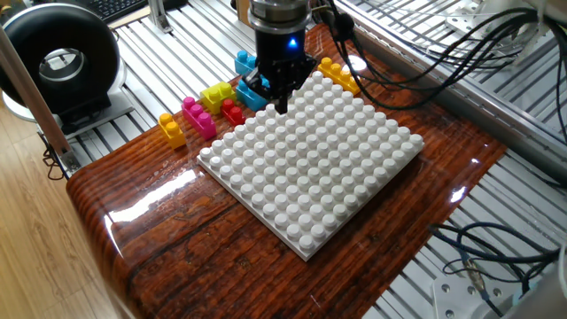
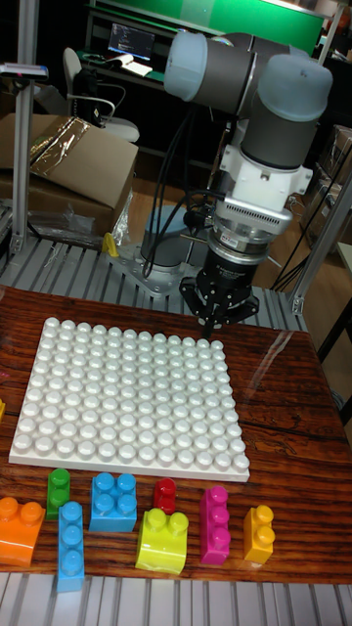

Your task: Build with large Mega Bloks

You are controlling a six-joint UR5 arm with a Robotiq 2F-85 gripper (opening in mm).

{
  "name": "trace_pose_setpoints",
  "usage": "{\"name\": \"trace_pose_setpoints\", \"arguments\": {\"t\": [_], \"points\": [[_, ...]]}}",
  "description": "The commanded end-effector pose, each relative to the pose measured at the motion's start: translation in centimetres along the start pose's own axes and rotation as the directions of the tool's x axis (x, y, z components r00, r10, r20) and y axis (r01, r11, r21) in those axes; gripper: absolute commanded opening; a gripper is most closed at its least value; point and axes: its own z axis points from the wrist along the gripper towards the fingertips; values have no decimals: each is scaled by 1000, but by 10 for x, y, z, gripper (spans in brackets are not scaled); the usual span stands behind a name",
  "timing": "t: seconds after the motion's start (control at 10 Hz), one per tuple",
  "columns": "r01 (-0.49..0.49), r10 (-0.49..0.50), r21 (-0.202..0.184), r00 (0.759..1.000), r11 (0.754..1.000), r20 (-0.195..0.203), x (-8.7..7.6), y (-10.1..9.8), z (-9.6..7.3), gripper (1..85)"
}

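My gripper (image 1: 282, 105) (image 2: 207, 331) hangs above the white studded baseplate (image 1: 312, 168) (image 2: 127, 391). Its fingers are drawn together to a point, shut, with nothing between them. The large Mega Bloks lie loose in a row on the wood beside one plate edge. In the tall view they are an orange one (image 2: 20, 528), green (image 2: 59, 491), two blue (image 2: 70, 545) (image 2: 114, 501), red (image 2: 165, 494), yellow-lime (image 2: 162, 540), magenta (image 2: 214, 525) and yellow (image 2: 258, 533). In the fixed view the gripper hides part of the blue brick (image 1: 251, 90). No brick sits on the plate.
The wooden tabletop (image 1: 177, 230) ends in metal grating on some sides. A black round device (image 1: 60, 62) stands at the far left. Cables (image 1: 478, 257) lie by the right edge. The arm's base and cardboard boxes (image 2: 59, 156) stand behind the table.
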Motion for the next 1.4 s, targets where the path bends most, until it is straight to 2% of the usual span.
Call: {"name": "trace_pose_setpoints", "arguments": {"t": [0.0,0.1,0.4,0.6,0.8,0.9,1.2,1.3], "points": [[2,-1,-20,1000,1000,24,-3,-4,9,10],[-2,2,-12,1000,1000,24,-3,-8,10,10],[13,-13,-35,1000,999,20,-1,-10,11,10],[22,-21,-27,999,999,24,-4,-14,11,10],[41,-40,-56,999,998,14,-6,-17,9,10],[50,-49,-53,999,997,21,-8,-19,10,10],[65,-63,-83,998,994,26,-12,-5,5,10],[52,-50,-87,999,995,15,-13,1,3,10]]}}
